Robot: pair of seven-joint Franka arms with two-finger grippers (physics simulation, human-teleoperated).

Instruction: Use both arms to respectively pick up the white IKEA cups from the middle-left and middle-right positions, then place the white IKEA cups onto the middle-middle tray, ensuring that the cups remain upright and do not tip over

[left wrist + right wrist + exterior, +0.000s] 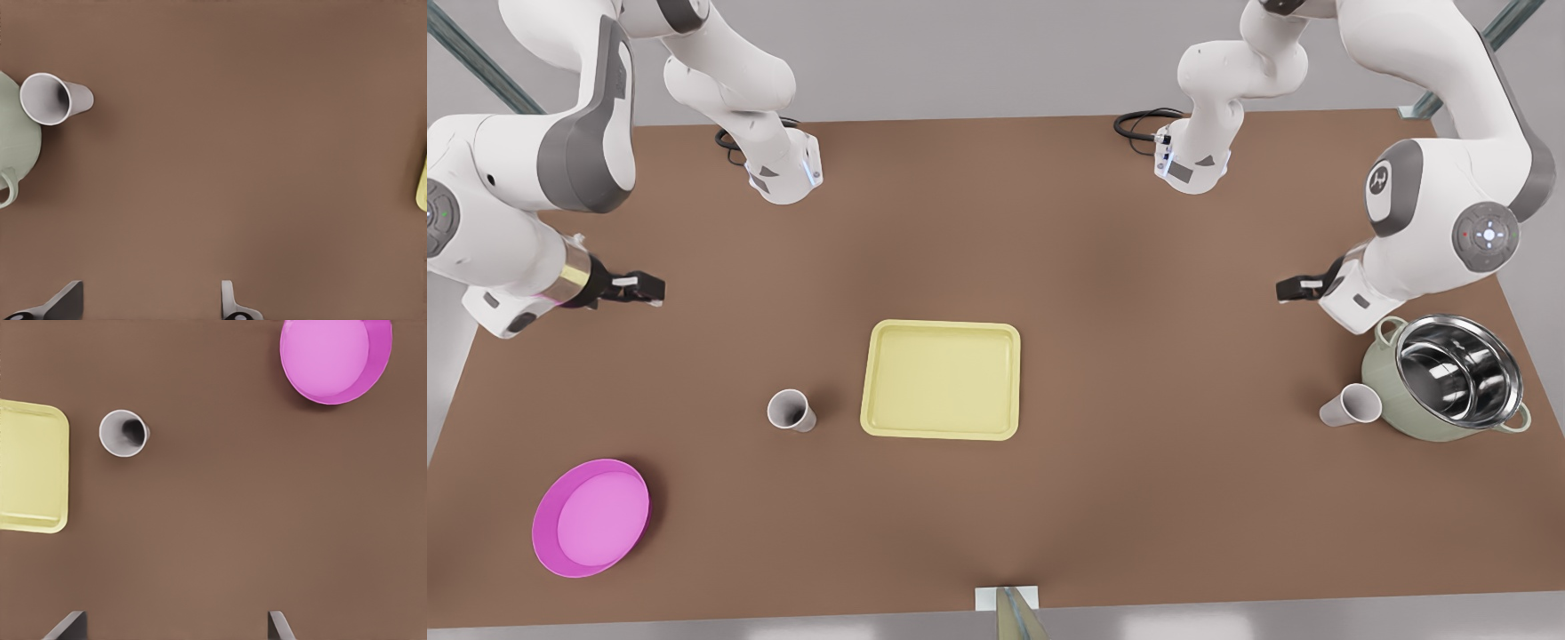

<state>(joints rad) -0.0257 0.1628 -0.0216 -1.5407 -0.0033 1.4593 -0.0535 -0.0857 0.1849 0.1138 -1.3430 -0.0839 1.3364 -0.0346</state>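
The tray [941,380] lies empty mid-surface [1049,231]; the pot [1449,378] and the plate [591,516] are empty too. Two cups: one [791,410] upright, mouth up, just off the tray towards the front view's left; the other [1350,405] touching the pot, on the front view's right. The left tool [143,303] hovers wide near the pot; the right tool [177,625] wide, far from the plate.
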